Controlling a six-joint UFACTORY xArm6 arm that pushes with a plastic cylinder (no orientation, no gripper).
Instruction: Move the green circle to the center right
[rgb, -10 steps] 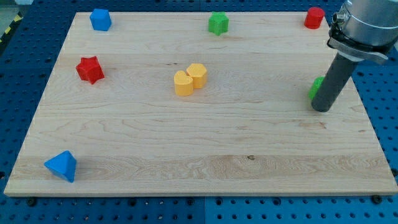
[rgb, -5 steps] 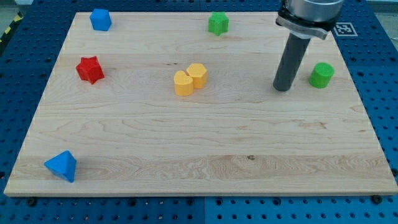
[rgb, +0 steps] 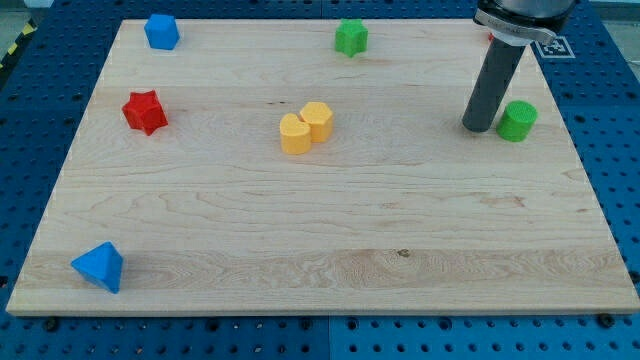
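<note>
We have no claw, only a rod: my tip (rgb: 478, 126) stands on the wooden board (rgb: 300, 230) just beside the green circle (rgb: 517, 120), at its nine o'clock, with a slim gap. The circle sits center right, near the board's three o'clock edge. Bare wood spreads toward six o'clock. Farther off at twelve o'clock, a red block (rgb: 490, 38) peeks beside the rod.
</note>
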